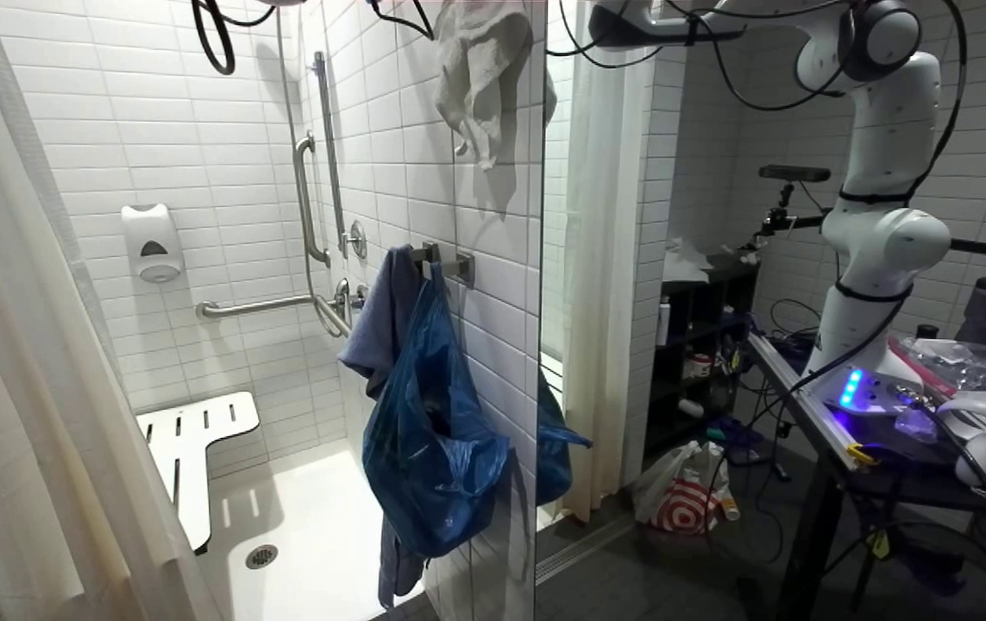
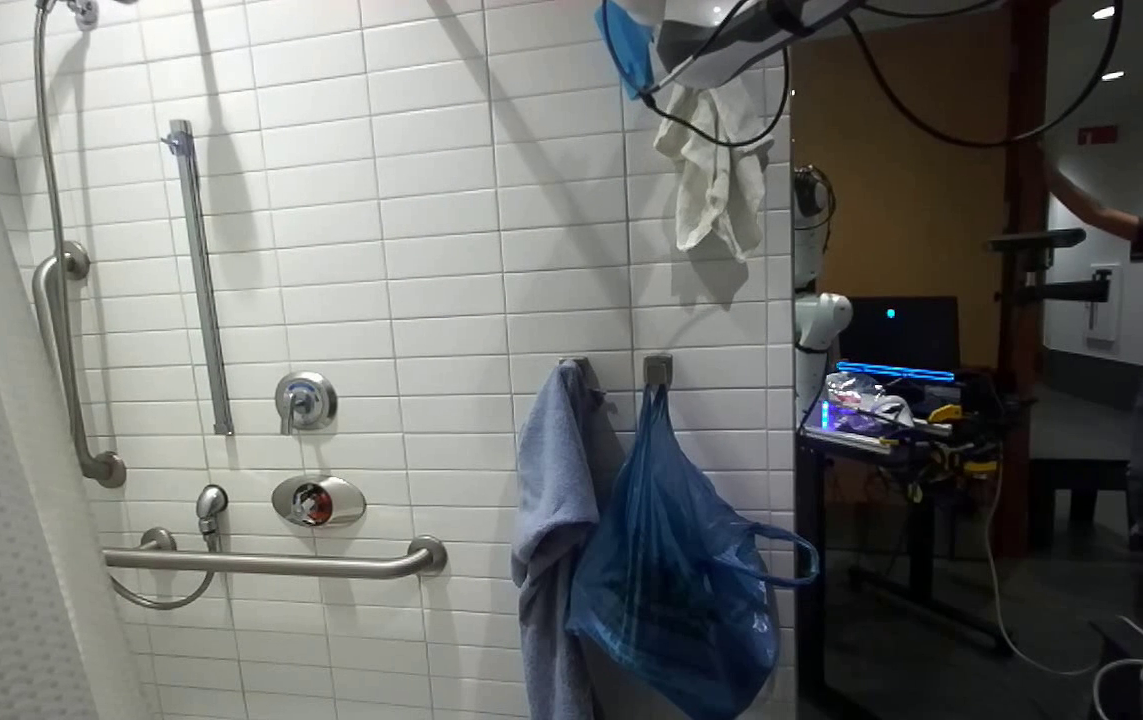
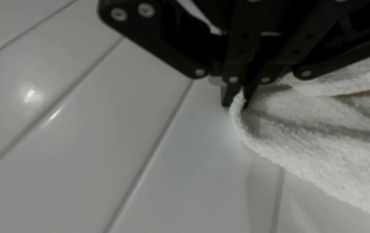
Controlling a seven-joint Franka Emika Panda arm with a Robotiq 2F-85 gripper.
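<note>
In an exterior view, the walls [image 1: 199,121] are brightly lit white tile. A cream curtain [image 1: 27,345] hangs at nine o'clock, a slotted white seat [image 1: 197,466] juts at eight, and a pale floor [image 1: 320,517] with a drain [image 1: 261,556] lies toward seven. A mirror [image 1: 790,285] fills three o'clock, dimly reflecting dark shelves [image 1: 691,388] there, a table [image 1: 820,429] near four and a dark floor [image 1: 631,569] at five. In an exterior view, it reflects ceiling lights [image 2: 1104,13] and an orange wall [image 2: 911,200] at two o'clock.

You had a red bullseye logo [image 1: 682,509] on a plastic bag [image 1: 689,470] toward five o'clock in an exterior view; a red sign [image 2: 1097,134] toward two o'clock in an exterior view was illegible.
</note>
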